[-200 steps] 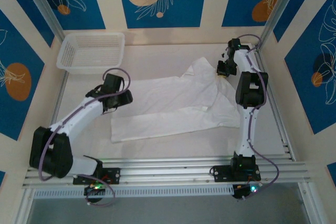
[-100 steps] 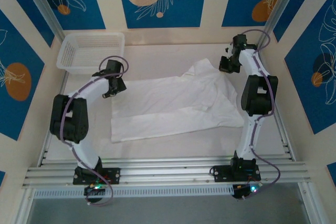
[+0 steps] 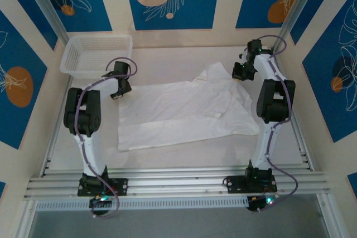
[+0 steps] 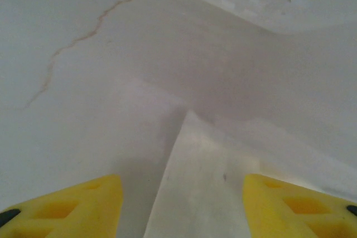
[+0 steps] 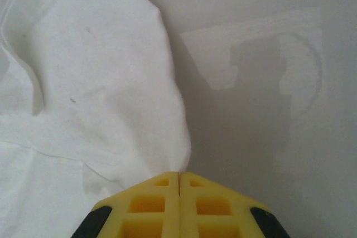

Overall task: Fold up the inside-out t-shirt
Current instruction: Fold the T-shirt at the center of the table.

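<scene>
The inside-out t-shirt [image 3: 187, 110] is plain white and lies spread across the middle of the table, one part folded over near its far right. My left gripper [image 3: 119, 90] hovers at the shirt's far left corner. In the left wrist view this gripper [image 4: 181, 207] is open, and the pointed shirt corner [image 4: 195, 188] lies between its yellow fingers [image 4: 72, 207]. My right gripper [image 3: 239, 73] sits at the shirt's far right edge. Seen from the right wrist, that gripper [image 5: 178, 174] is shut on a bunched fold of the shirt [image 5: 95, 82].
A white mesh basket [image 3: 96, 54] stands at the table's far left corner, just behind the left gripper. Metal frame posts rise at both far corners. A faint brown crack line [image 4: 83, 34] marks the table surface by the left gripper.
My left arm has swung back and left, from beside the shirt's middle to its far left corner. The right gripper has risen slightly, still shut.
</scene>
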